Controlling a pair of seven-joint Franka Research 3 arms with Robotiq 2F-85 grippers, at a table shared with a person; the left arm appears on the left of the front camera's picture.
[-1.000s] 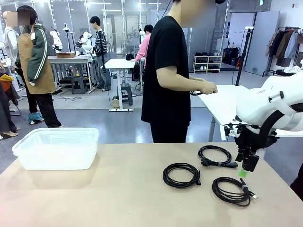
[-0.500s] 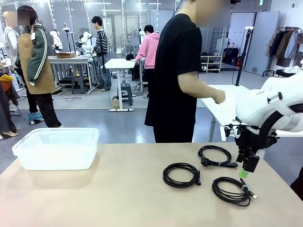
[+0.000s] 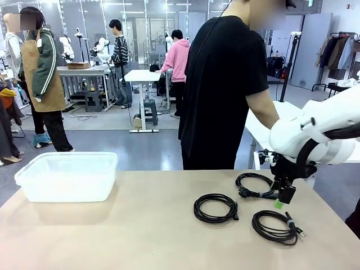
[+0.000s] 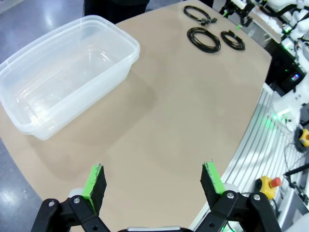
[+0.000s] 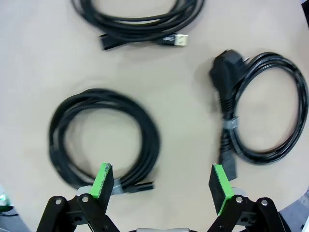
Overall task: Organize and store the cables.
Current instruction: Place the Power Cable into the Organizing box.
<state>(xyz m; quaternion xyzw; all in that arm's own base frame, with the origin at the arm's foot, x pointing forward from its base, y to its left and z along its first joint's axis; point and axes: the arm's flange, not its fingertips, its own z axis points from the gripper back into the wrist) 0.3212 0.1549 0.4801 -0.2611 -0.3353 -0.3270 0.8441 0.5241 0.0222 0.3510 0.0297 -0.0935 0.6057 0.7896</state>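
Three cables (image 5: 147, 130) lie coiled on the table (image 3: 140, 225), apart from each other; in the right wrist view they sit at 8, 3 and 12 o'clock. Right gripper (image 5: 161, 181) hangs over them, fingers apart, empty. Left gripper (image 4: 153, 181) is spread too, over bare tabletop, with the bin (image 4: 67, 63) at its 10 o'clock.
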